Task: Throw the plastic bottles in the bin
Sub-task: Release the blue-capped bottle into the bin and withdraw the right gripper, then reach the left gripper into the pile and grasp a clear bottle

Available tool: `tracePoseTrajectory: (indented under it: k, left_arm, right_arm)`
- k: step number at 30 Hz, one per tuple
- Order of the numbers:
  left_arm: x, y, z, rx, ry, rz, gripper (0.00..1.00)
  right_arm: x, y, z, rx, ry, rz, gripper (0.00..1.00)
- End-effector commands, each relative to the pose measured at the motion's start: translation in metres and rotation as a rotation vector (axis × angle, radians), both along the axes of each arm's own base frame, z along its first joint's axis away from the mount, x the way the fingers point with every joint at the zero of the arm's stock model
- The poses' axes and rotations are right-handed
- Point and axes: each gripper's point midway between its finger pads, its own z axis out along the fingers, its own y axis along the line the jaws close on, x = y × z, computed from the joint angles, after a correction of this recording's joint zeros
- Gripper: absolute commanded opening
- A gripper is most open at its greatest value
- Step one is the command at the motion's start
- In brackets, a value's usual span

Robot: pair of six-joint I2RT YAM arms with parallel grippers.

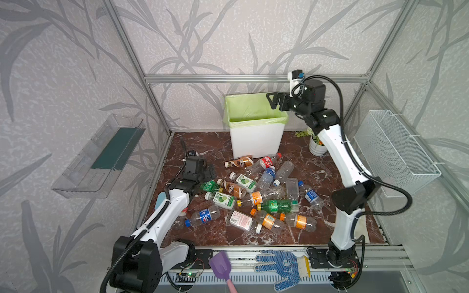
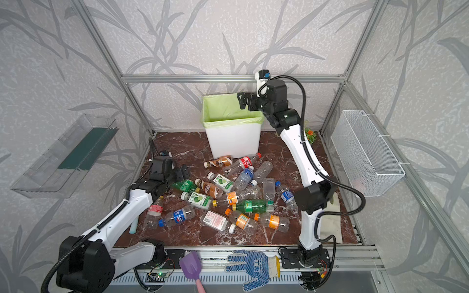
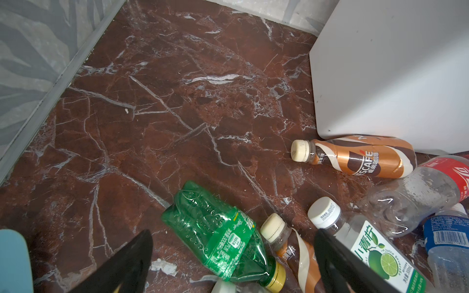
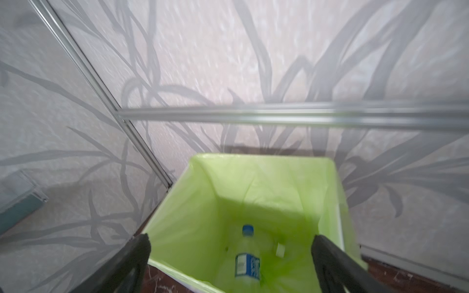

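Note:
Several plastic bottles lie in a heap on the brown marble floor in both top views. Behind them stands the bin, white with a light green liner. My right gripper hangs over the bin's right rim, open and holding nothing. In the right wrist view a clear bottle with a blue label and cap is inside the liner, below the open right gripper. My left gripper is low at the heap's left edge, open over a crushed green bottle.
A small white flower pot stands right of the bin, behind the right arm. A white wire basket hangs on the right wall, a clear shelf on the left. A purple scoop and a blue glove lie on the front rail.

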Motion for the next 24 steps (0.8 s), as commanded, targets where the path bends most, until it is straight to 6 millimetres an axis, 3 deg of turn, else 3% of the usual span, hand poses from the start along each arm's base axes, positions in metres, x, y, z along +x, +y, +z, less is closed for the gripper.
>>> tracePoseTrajectory:
  k: [1, 3, 8, 11, 16, 19, 24]
  left_arm:
    - [-0.011, 0.007, 0.001, -0.009, 0.005, 0.047, 0.99]
    - [-0.015, 0.007, 0.001, -0.009, 0.016, 0.049, 0.99]
    - [-0.027, 0.003, -0.001, 0.003, 0.066, 0.038, 0.99]
    - [-0.041, -0.001, -0.008, 0.018, 0.114, 0.041, 0.99]
    - [-0.063, -0.025, -0.012, 0.128, 0.158, -0.098, 0.99]
    - [-0.068, -0.031, 0.006, 0.282, 0.170, -0.249, 0.99]
    - [-0.070, -0.028, 0.057, 0.640, 0.185, -0.489, 0.99]
  right_arm:
    - [-0.017, -0.014, 0.015, 0.007, -0.070, -0.032, 1.00]
    - [-0.029, -0.021, 0.009, -0.007, -0.067, -0.047, 1.00]
    - [-0.048, -0.044, -0.036, -0.068, 0.009, -0.090, 1.00]
    - [-0.059, -0.069, -0.076, -0.094, 0.086, -0.138, 1.00]
    - [-0.088, -0.109, -0.162, -0.147, 0.214, -0.189, 0.99]
    - [-0.108, -0.131, -0.205, -0.147, 0.289, -0.205, 0.99]
    - [-0.130, -0.157, -0.236, -0.190, 0.290, -0.236, 0.99]
